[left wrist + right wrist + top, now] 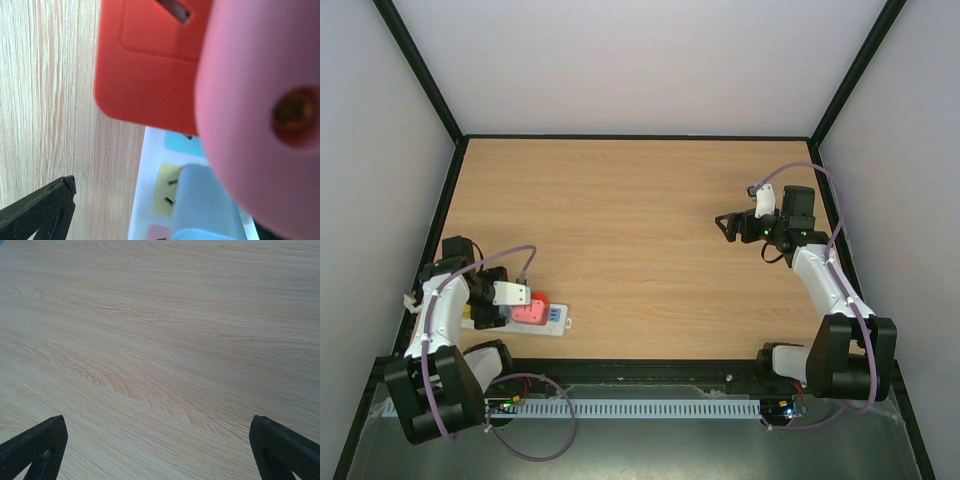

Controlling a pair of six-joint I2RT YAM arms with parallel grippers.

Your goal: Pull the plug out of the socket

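Observation:
The socket [558,322], a long white power strip with pastel faces, lies at the table's near left; it also shows in the left wrist view [150,165]. A red plug [539,298] and a pink plug [526,314] stand in it, both very close in the left wrist view, red [145,65] and pink [260,110]. A pale blue plug [205,200] sits in the strip beside a yellow face. My left gripper [490,305] is open over the strip's left end [165,210], with the blue plug between its jaws, untouched; only one fingertip [50,202] shows. My right gripper [730,225] is open and empty [160,450].
Black frame rails and pale walls ring the wooden table [640,230]. The right gripper hovers over bare wood at the far right. A purple cable loops over each arm, and a slotted white rail [640,408] runs along the near edge.

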